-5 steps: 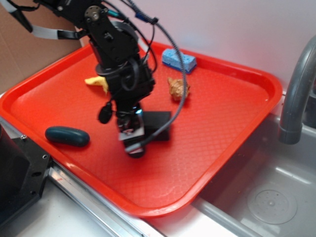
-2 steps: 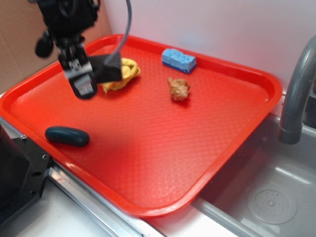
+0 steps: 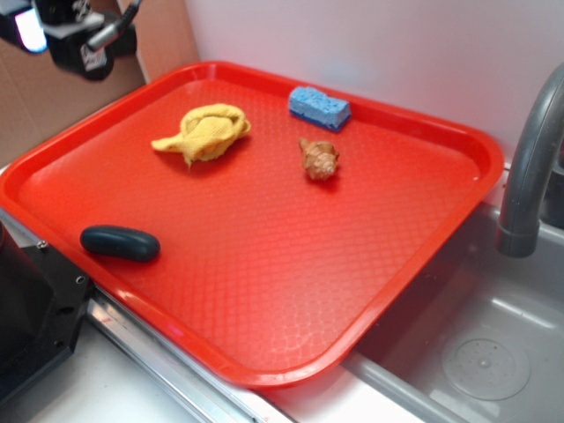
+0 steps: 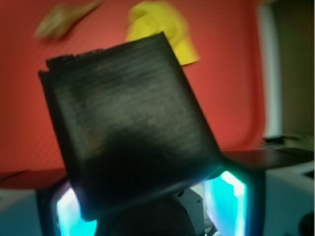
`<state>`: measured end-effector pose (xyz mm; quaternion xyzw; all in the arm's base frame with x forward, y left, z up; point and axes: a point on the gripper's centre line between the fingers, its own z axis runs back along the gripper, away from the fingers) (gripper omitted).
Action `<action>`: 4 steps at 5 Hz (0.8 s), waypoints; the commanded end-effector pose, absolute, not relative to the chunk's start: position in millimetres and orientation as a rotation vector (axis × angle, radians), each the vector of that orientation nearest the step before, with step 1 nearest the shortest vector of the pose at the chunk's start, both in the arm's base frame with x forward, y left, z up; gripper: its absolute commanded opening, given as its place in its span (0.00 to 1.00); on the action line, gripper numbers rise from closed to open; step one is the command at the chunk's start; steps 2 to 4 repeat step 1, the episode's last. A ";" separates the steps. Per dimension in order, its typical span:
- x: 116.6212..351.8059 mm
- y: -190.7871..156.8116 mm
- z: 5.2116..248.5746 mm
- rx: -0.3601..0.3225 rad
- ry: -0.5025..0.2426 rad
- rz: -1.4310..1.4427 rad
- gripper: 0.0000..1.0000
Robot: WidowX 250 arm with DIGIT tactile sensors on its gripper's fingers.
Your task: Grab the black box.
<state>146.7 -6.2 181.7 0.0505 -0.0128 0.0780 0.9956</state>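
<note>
The black box (image 4: 128, 128) fills most of the wrist view, tilted, its lower end caught between my two cyan-lit fingers (image 4: 229, 196). My gripper (image 4: 147, 199) is shut on it, high above the red tray (image 3: 352, 264). In the exterior view the gripper (image 3: 79, 48) sits in the top left corner, partly cut off by the frame edge, beyond the tray's far left rim. I cannot make out the box there.
On the tray lie a yellow cloth (image 3: 204, 130), a blue sponge (image 3: 319, 107), a brown shell (image 3: 319, 159) and a dark teal pebble (image 3: 120, 242). A steel sink (image 3: 476, 361) and grey faucet (image 3: 529, 176) stand at the right. Brown cardboard (image 3: 35, 106) backs the left.
The gripper closed on the black box at the tray's middle, lifted it, and carried it up and left to the top left corner. The yellow cloth is now uncovered.
</note>
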 end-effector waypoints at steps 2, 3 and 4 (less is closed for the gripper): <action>166.7 -34.6 185.1 0.121 -0.128 0.072 0.00; 166.7 -34.6 185.1 0.121 -0.128 0.072 0.00; 166.7 -34.6 185.1 0.121 -0.128 0.072 0.00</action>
